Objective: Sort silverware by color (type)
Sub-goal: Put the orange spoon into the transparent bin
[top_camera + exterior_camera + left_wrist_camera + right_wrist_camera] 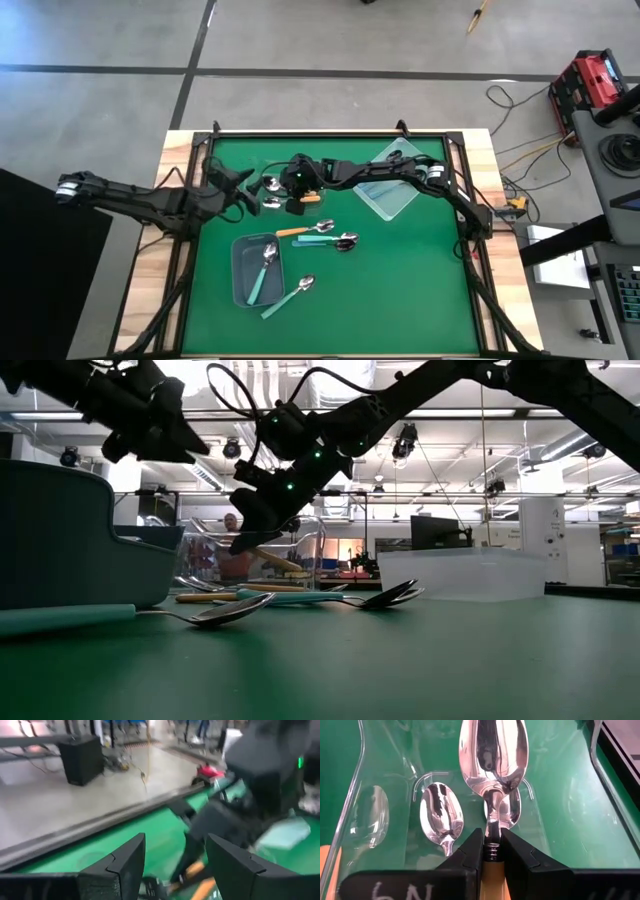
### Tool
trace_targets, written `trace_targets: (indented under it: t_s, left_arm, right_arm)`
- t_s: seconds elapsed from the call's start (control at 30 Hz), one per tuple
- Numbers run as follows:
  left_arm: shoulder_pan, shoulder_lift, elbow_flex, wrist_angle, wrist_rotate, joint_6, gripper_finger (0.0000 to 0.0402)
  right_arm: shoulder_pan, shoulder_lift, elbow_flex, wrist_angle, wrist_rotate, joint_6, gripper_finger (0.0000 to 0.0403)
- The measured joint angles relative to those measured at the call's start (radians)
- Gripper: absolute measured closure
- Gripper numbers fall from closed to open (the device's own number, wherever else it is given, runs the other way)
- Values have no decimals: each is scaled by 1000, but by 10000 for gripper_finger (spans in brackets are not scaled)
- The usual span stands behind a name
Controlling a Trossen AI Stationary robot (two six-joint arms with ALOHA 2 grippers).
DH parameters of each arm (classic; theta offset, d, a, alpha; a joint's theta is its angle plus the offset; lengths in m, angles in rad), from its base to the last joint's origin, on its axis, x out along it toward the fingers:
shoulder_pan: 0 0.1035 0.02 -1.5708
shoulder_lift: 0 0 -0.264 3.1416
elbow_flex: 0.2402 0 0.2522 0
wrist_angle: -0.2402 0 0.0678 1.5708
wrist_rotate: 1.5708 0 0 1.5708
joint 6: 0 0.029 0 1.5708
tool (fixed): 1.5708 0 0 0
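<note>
On green mat (400, 290): right pincer (491, 851) grips orange spoon (492, 760); left pincer (175, 865) open.

Spoon (492, 757): mirror-polished metal bowl, highly reflective, with a smooth orange plastic handle. Right gripper (491, 851): matt black plastic fingers clamped at the spoon's neck. Clear bin (385, 795): transparent glossy plastic. Grey bin (243, 275): opaque matt plastic. Table mat (400, 290): matt green cloth. Table edge (178, 150): pale bare wood.

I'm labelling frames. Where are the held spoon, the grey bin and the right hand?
held spoon (492, 750): right wrist view, on its shiny bowl.
grey bin (243, 270): high view, on its left wall.
right hand (492, 851): right wrist view, midway between fingertips.
</note>
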Motion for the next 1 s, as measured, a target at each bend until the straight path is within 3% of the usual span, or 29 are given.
trace_targets:
  t_s: [0.2, 0.43, 0.53, 0.77, 1.0]
  left_arm:
    - [29, 0, 0, -36, 129, 14, 213]
    - [100, 5, 0, -42, 337, 271, 223]
    - [127, 20, 0, -49, 347, 398, 224]
    - [229, 107, 79, -248, 442, 516, 224]
    - [266, 193, 93, -197, 441, 678, 224]
  right_arm:
    - [0, -1, 0, 3, -3, 1, 363]
    - [0, -2, 0, 7, -3, 3, 363]
    - [1, -2, 0, 8, -4, 5, 363]
    - [1, -4, 0, 11, -5, 5, 363]
    - [1, -4, 0, 10, -6, 8, 363]
